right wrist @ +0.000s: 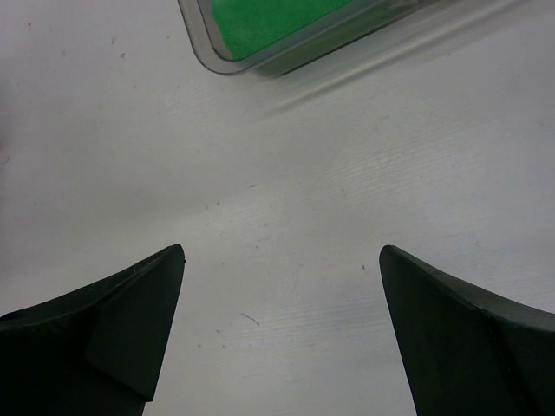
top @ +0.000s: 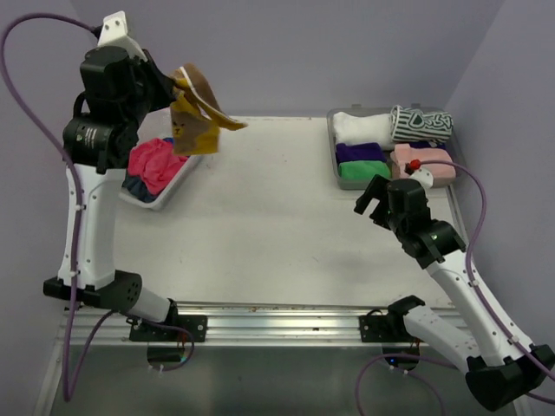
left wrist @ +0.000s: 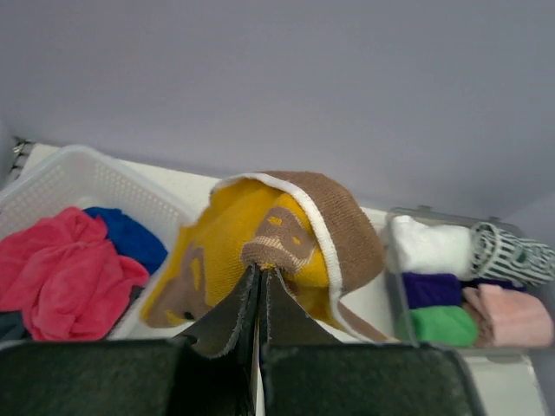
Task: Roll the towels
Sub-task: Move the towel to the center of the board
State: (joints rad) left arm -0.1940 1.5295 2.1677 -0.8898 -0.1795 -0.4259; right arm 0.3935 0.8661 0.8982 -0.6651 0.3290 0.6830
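My left gripper is shut on a yellow-and-brown towel, which hangs from it in the air above the white basket. In the basket lie a pink towel and a blue one. Rolled towels fill the grey tray: white, striped, purple, green and pink. My right gripper stands open over bare table just in front of the tray.
The tray's near corner lies just ahead of the right fingers. Purple walls close the table at the back and right. A metal rail runs along the near edge between the arm bases.
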